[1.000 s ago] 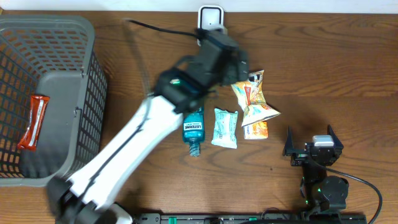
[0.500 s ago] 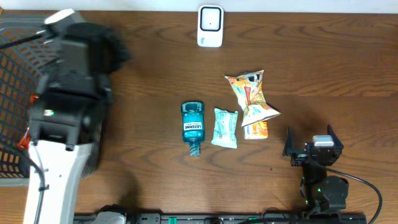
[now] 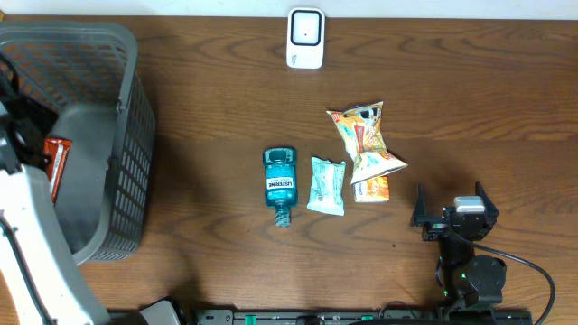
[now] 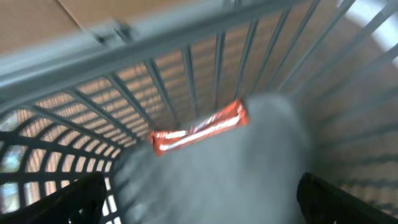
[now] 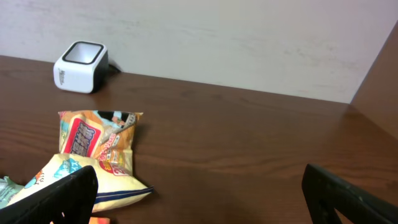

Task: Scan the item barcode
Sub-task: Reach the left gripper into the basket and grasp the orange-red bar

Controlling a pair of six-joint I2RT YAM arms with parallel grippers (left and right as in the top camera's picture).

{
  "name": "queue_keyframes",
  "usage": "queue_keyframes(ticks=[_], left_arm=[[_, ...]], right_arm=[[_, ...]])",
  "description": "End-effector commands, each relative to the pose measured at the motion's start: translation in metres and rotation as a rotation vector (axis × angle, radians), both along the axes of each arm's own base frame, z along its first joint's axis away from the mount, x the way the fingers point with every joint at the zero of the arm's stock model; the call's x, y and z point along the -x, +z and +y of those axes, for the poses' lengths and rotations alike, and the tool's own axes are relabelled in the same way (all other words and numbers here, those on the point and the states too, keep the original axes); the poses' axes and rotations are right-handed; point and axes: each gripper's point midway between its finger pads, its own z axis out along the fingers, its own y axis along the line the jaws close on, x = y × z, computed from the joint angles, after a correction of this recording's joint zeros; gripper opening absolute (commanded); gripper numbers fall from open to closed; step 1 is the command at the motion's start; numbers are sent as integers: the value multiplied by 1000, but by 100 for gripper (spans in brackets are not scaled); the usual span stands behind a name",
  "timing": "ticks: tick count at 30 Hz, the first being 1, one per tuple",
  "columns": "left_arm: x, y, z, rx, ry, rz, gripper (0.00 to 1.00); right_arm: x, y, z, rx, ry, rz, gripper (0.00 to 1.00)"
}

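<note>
The white barcode scanner (image 3: 305, 38) stands at the table's far edge and also shows in the right wrist view, scanner (image 5: 81, 66). A teal mouthwash bottle (image 3: 280, 183), a pale teal packet (image 3: 326, 185), a snack bag (image 3: 366, 140) and a small orange packet (image 3: 371, 188) lie mid-table. My left gripper (image 4: 202, 208) hangs open and empty over the grey basket (image 3: 126, 135), above an orange-red bar (image 4: 198, 127). My right gripper (image 3: 454, 212) rests open and empty right of the snack bag (image 5: 99, 140).
The left arm's white link (image 3: 27, 244) runs along the table's left edge beside the basket. The orange-red bar (image 3: 54, 167) lies against the basket's left inner side. Bare wood surrounds the items.
The left arm has swung from beside the scanner and snack bag far to the left, over the basket. The items on the table and the right arm have not moved.
</note>
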Motion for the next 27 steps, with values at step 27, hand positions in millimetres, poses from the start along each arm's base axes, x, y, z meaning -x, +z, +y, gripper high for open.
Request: queue_keyframes(ticks=[27], left_arm=[[-15, -229, 51, 225, -318, 675, 98]], right_arm=[[0, -2, -3, 11, -16, 3, 99]])
